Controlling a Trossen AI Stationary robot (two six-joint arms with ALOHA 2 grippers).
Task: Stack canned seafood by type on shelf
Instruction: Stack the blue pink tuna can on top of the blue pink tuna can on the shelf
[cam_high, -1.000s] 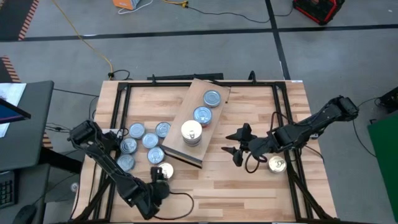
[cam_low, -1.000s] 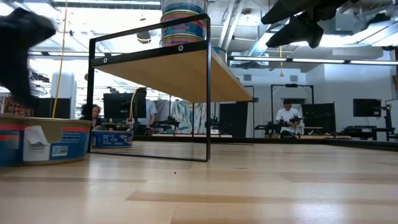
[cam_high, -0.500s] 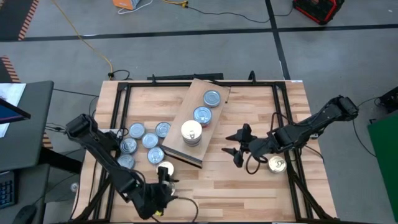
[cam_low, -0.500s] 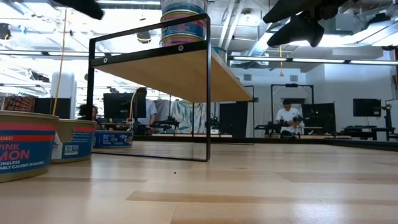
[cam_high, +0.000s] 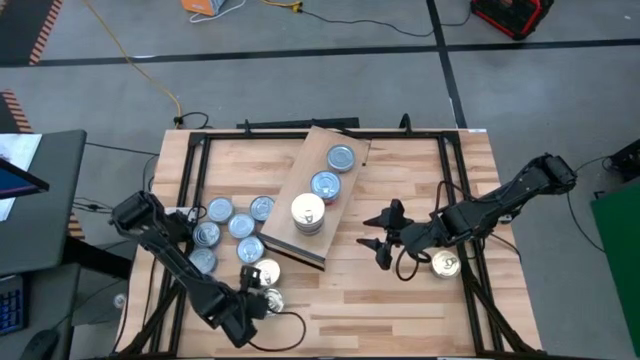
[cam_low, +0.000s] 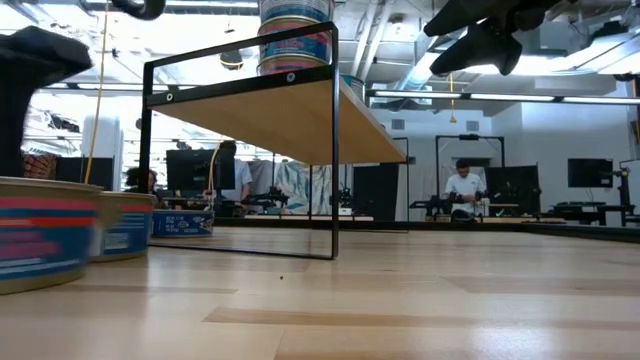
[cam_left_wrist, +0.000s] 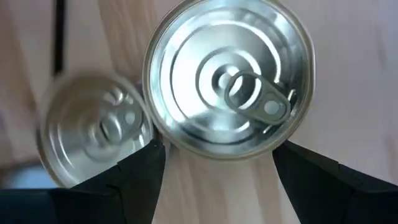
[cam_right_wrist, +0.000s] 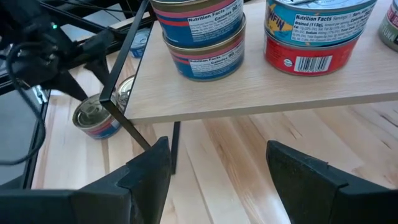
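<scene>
Hovering open above a pull-tab tin (cam_left_wrist: 229, 78) near the desk's front edge, the left claw (cam_high: 262, 300) is noted; right claw (cam_high: 383, 240) open, idle beside the shelf (cam_high: 290, 235). Risk: the neighbouring tin (cam_left_wrist: 93, 134), touching it, could be knocked at closure.

I see blue-grey tins (cam_high: 229, 229) clustered left of the tilted wooden shelf (cam_high: 300, 193), more tins (cam_high: 325, 186) on it, gold-lidded ones (cam_high: 265, 272) in front.
</scene>
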